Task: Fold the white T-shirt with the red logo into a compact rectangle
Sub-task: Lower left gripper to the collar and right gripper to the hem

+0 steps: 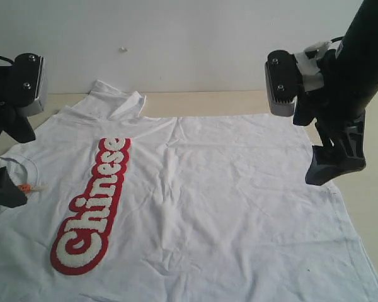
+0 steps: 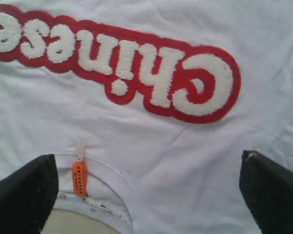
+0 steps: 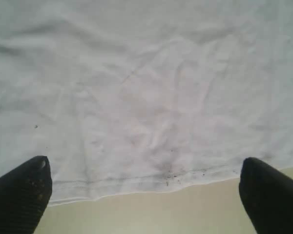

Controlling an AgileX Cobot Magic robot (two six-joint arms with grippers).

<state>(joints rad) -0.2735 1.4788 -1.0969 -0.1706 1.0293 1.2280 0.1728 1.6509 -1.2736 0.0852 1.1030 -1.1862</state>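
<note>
The white T-shirt (image 1: 208, 189) lies spread flat on the table, its neck toward the left and its hem toward the right. The red logo (image 1: 91, 207) runs along the chest and shows again as the red logo (image 2: 122, 61) in the left wrist view. My left gripper (image 2: 149, 190) is open above the ribbed collar (image 2: 115, 180), next to the orange neck tag (image 2: 79, 178). One of its fingers (image 1: 5, 189) shows at the left edge of the exterior view. My right gripper (image 3: 144, 192) is open over the shirt's hem (image 3: 136, 183), holding nothing; it hangs as a dark finger (image 1: 337, 157) at the shirt's right side.
The far sleeve (image 1: 116, 100) is bunched at the back left. The beige tabletop (image 1: 227, 104) shows behind the shirt and at the right edge. A white wall rises behind the table.
</note>
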